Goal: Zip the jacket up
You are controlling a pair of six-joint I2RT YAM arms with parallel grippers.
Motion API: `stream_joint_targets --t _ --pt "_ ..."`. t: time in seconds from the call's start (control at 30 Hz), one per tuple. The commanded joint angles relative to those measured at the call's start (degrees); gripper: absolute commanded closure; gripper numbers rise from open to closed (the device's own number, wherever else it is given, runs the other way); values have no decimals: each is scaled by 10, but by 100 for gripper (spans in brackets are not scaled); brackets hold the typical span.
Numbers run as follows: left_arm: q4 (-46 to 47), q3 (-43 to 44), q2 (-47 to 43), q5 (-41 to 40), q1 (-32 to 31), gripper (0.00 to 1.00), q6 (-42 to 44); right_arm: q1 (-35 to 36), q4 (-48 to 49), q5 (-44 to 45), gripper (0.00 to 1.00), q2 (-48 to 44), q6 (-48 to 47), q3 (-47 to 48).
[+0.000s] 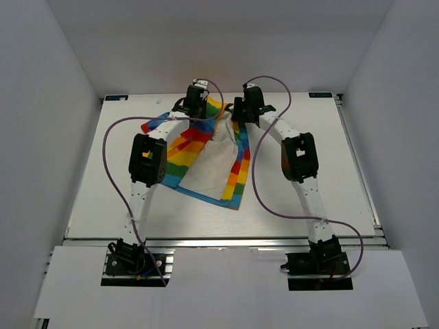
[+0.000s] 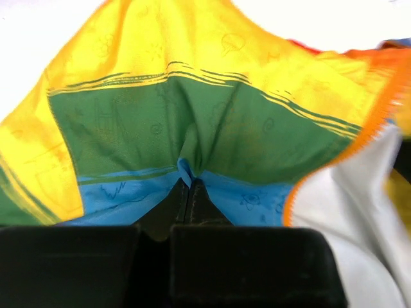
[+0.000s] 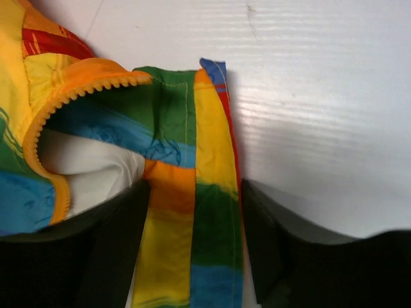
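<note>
The rainbow-striped jacket (image 1: 206, 161) lies open in the middle of the table, its white lining facing up. My left gripper (image 1: 195, 103) is at the jacket's far left part. In the left wrist view it (image 2: 189, 185) is shut on a pinched fold of blue and green jacket fabric (image 2: 192, 122), with the orange zipper edge (image 2: 289, 199) to the right. My right gripper (image 1: 248, 104) is at the far right edge. In the right wrist view it (image 3: 196, 192) stands open astride a folded striped strip (image 3: 192, 256), one finger at each side. Orange zipper teeth (image 3: 83, 86) curve to the left.
The white table (image 1: 309, 192) is boxed in by white walls on the left, the right and at the back. Purple cables (image 1: 110, 157) loop above both arms. A metal rail (image 1: 219, 240) runs along the near edge, in front of the arm bases.
</note>
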Motion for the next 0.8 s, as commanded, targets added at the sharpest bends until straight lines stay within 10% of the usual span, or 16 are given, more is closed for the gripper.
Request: stream_joint_targets --t 0.0,0.07,0.13,0.43,0.77 --pt "17 -25 -109 29 -1 100 0 3 42 -15 45 29 7 17" --pt "27 -56 -134 31 -1 100 3 3 46 -34 84 41 6 37" --pt "38 -76 -174 45 -1 100 10 2 58 -33 100 40 -1 40" --pt "-10 -123 -354 48 -1 100 28 2 129 190 100 -272 -143 -180" --pt "25 -267 -700 305 -4 100 1 33 173 146 100 -805 -172 -497"
